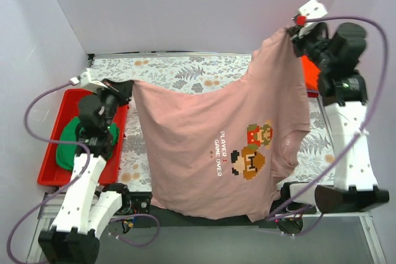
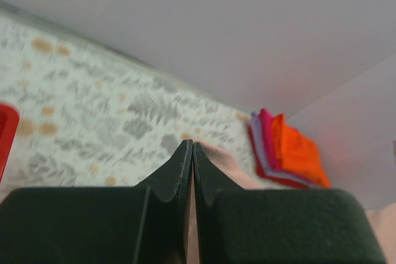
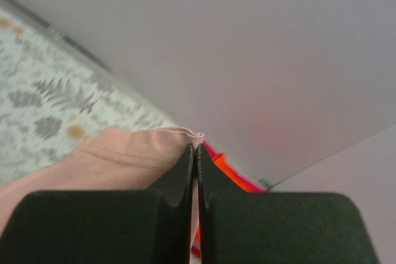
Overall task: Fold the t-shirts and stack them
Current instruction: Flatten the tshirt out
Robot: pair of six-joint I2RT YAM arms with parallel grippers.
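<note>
The dusty-pink t-shirt with a pixel-character print and white text hangs spread in the air between my two grippers, its lower edge reaching the table's near edge. My left gripper is shut on its left corner; pink cloth shows between and beside the fingers. My right gripper is shut on one of its sleeves, held higher. A green t-shirt lies in the red tray. Folded orange and magenta t-shirts are stacked at the far right, partly hidden by the right arm in the top view.
The red plastic tray sits left of the floral-patterned table. White walls enclose the table at the back and sides. Cables loop beside both arms.
</note>
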